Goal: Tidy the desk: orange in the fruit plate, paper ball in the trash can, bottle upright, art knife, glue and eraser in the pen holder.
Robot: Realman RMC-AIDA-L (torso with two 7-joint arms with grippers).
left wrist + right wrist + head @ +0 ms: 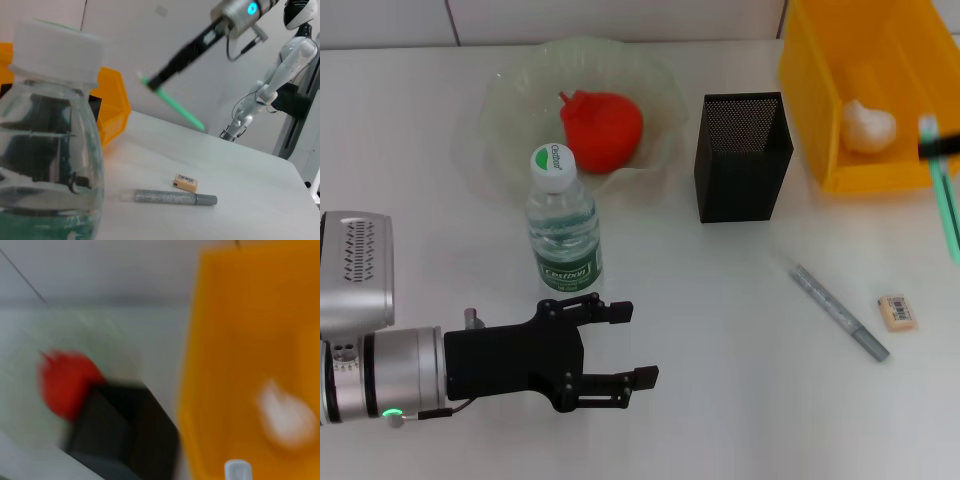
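Black left gripper [620, 345] waits spread near the counter's front edge, beside the upright bottle [563, 225]. Grey glittery pen-shaped stick [840, 312] lies right, stiff and thin; grasp mid-body. Right gripper [940, 143] pinches a green stick [946, 205].

White table [720, 400], seen from above. Resting directly on it:
- pale green wavy-rimmed fruit plate [510, 95], toward the far left;
- clear water bottle [563, 235], upright, white cap and green label, just in front of the plate;
- black mesh pen holder [743, 157], upright, between plate and bin;
- yellow bin [820, 120], at the far right corner;
- grey glittery pen-shaped stick [838, 311], lying flat and slanted, in front of the holder and to its right;
- small tan eraser [899, 311] with a barcode label, just beside the stick's nearer end, apart from it.
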